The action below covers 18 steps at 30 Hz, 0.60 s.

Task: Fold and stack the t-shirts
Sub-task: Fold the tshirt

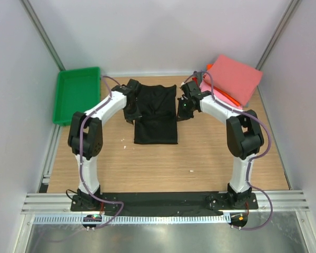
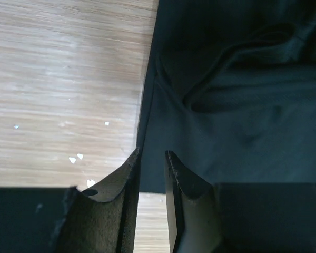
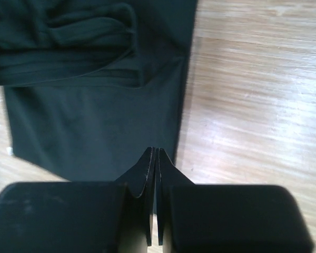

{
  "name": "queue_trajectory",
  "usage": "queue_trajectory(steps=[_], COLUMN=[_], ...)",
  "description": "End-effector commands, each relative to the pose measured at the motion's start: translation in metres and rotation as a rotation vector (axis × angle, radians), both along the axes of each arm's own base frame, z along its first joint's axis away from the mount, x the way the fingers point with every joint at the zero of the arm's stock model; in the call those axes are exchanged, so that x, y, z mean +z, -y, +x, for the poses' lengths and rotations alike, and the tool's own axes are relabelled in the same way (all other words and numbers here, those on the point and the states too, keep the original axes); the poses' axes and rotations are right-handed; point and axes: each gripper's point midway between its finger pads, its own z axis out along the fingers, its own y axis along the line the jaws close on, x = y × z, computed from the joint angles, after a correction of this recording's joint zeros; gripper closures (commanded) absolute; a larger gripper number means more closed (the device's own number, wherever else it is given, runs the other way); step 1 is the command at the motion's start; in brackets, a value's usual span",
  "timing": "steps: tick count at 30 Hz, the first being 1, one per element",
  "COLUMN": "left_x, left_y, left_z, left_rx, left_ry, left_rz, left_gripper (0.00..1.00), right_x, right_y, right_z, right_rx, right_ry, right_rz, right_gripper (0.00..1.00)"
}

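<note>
A soft, matte black cloth t-shirt (image 1: 156, 118) lies partly folded at the middle of the pale wood-grain table (image 1: 147, 168). Its long axis runs 12 to 6 o'clock with the wider, creased end toward 12, and a salmon-pink folded shirt (image 1: 234, 78) tops a stack at 1 o'clock. The left gripper (image 2: 151, 154) reaches in from 9 o'clock over the shirt's left edge, curved fingers narrowly parted around nothing; the right gripper (image 3: 155, 150), at the right edge, has its thin fingers pressed together.
</note>
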Motion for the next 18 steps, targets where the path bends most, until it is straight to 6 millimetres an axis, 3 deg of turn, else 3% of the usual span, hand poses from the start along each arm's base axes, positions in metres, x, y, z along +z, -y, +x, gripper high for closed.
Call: queue_trajectory(steps=[1,6,10,18], left_x=[-0.004,-0.015,-0.029,-0.035], left_y=[0.009,0.013,0.013,0.009], left_z=[0.02,0.034,0.045,0.079], left_rx=[0.008,0.002,-0.007,-0.003], left_ry=[0.033,0.029,0.007,0.031], left_rz=[-0.023,-0.011,0.024,0.058], left_gripper=[0.75,0.74,0.75,0.74], right_x=[-0.001,-0.015,-0.017,-0.016], right_y=[-0.005,-0.011,-0.016,-0.024], right_z=[0.016,0.032,0.044,0.072], right_rx=[0.002,0.012,0.011,0.018], right_ry=[0.013,-0.003,0.007,0.029], right_rz=[0.006,-0.01,-0.009,-0.015], right_gripper=[0.95,0.96,0.96,0.96])
